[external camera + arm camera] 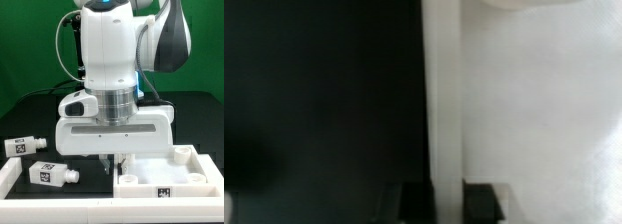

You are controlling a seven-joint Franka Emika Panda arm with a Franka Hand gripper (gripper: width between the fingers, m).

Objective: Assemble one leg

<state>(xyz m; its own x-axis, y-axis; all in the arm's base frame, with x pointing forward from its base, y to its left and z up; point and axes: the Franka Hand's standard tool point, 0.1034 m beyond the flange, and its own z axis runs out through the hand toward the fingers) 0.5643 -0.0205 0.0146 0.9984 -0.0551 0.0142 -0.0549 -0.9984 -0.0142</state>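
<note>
Two legs, small white pegs with black-and-white tags, lie on the black table at the exterior view's left: one leg [22,146] farther back, another leg [52,172] nearer the front. The large flat white tabletop [170,178] lies at the exterior view's right. My gripper [113,160] points straight down at the tabletop's left rim, well apart from the legs. In the wrist view my gripper [448,200] straddles the raised rim of the tabletop [443,100], one dark finger on each side and against it. Only a sliver of a leg shows at the wrist view's lower left edge.
A white raised border [10,185] runs along the table's front left. The tabletop's back rim [190,152] stands up behind the gripper. Black cables hang behind the arm at the back left [66,50].
</note>
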